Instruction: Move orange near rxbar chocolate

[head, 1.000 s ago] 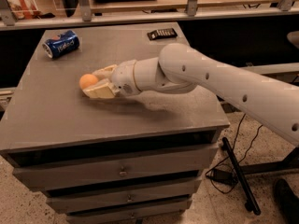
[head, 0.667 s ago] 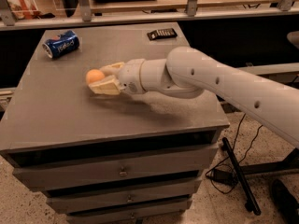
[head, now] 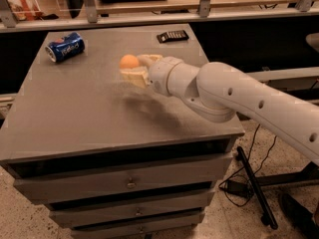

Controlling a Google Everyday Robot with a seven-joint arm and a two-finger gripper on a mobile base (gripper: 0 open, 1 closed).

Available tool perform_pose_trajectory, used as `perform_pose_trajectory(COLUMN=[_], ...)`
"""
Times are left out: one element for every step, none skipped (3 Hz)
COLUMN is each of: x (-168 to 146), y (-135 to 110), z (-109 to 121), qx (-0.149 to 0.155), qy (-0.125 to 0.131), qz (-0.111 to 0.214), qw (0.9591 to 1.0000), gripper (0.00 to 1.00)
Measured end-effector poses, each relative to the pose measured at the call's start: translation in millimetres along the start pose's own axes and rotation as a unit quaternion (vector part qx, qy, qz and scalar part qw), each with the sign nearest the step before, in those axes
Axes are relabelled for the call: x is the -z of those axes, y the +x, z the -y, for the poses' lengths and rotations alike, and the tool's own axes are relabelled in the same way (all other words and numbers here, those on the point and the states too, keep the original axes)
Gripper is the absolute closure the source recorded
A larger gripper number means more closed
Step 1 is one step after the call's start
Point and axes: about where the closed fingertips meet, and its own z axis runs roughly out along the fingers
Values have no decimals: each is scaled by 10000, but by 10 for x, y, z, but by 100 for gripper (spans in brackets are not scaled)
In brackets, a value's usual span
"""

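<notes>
1. Two main hazards are noted for the carry. First: the orange [head: 128, 61] sits far out at the tips of the gripper [head: 132, 66], with only part of it enclosed. Round and smooth, it could slip free if the arm jolts, then roll across the table [head: 75, 118] or off an edge.
2. Second hazard: the rxbar chocolate [head: 173, 36] lies flat at the table's far edge, close to the drop behind. A low or hasty approach could push the packet over. A release from height could let the fruit bounce and roll away from it.
3. Minor hazard: the soda can [head: 65, 47] lies on its side at the far left corner, well apart from the likely path. Contact is judged unlikely.
4. Claw state: clenched on the orange, with the cream fingers [head: 133, 76] closed against the fruit from its near and right sides.
5. Location of task item: the orange is in the gripper, over the middle of the table. A soft shadow on the surface beneath suggests it is lifted clear. The packet lies farther back and to the right, near but not yet beside it.
6. Arm pose: the white arm [head: 249, 98] enters from the right foreground and crosses the table's right edge. Its forearm runs roughly level and the wrist points the gripper leftward.
</notes>
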Motion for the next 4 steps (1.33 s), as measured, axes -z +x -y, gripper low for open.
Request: perform_pose_trajectory(x=[-12, -12, 65, 161], y=[-7, 25, 123, 155], z=[128, 128, 205, 577], qx=[8, -45, 108, 425], qy=[245, 620, 1252, 2241], qz=[1, -66, -236, -326], qw=[9997, 9980, 9918, 9731], gripper=[100, 100, 100, 100])
